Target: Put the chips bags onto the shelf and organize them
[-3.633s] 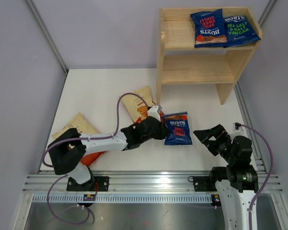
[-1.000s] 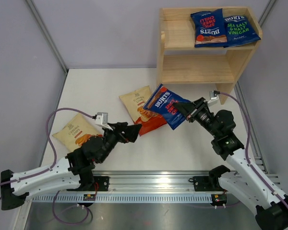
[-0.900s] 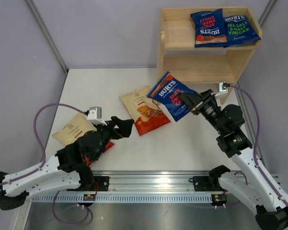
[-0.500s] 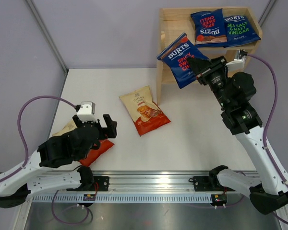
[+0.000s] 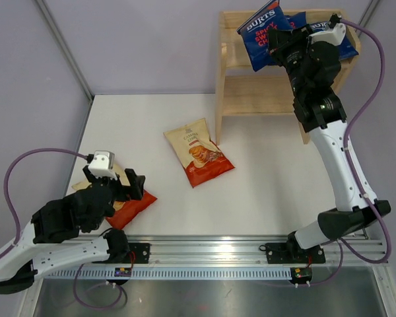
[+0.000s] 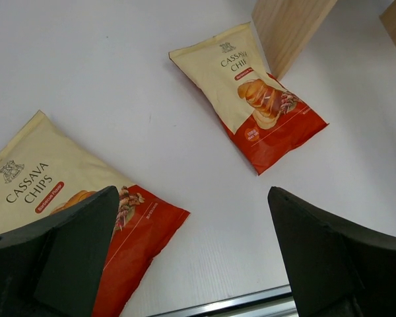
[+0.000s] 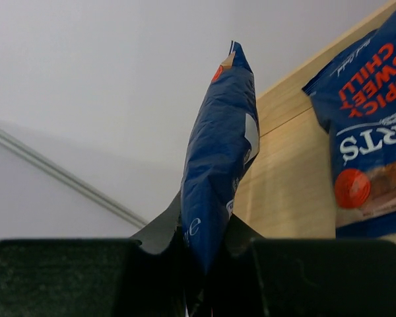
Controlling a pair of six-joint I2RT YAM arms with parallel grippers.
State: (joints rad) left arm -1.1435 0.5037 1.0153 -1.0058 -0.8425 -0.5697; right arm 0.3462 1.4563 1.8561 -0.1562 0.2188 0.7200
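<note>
One blue bag (image 5: 261,30) has been carried up from the table (image 5: 270,172) to the shelf's (image 5: 264,99) top tier, pinched in the right pincer (image 5: 284,45). The left pincer (image 5: 127,186), spread wide, has been withdrawn near-left; two cream bags (image 6: 251,99) remain on the table.

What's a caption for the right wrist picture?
Right gripper holds a blue chips bag over the shelf, beside a Spicy Sweet Chilli bag.

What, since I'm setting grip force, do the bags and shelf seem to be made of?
The blue bag and cassava bags look like thin glossy plastic film, maybe foil-lined: printed, shiny and creased. The shelf looks like bare light wood with a matte finish; grain lines and board edges show.
</note>
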